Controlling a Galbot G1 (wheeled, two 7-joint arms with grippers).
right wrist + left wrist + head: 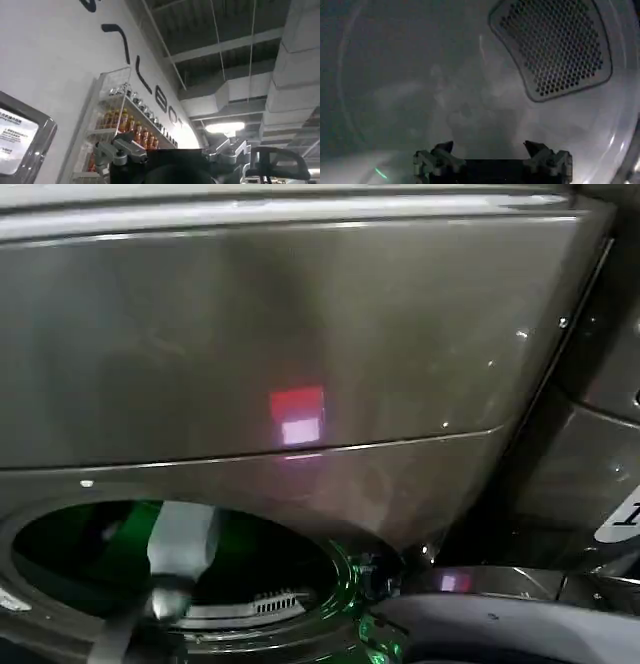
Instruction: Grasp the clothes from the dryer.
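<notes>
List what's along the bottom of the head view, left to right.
Dryer opening → left arm reaching into the drum → lint grille → green-lit door rim → open door's edge.

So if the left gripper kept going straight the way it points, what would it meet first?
Probably the back wall of the drum. The left gripper, jaws open, aims at it; the perforated vent sits off to one side. Depth is unclear.

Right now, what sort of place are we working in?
Likely a shop or showroom with a laundry corner. The head view shows a dryer with its round opening, the right wrist view a wall shelf of bottled drinks under exposed ceiling ducts.
</notes>
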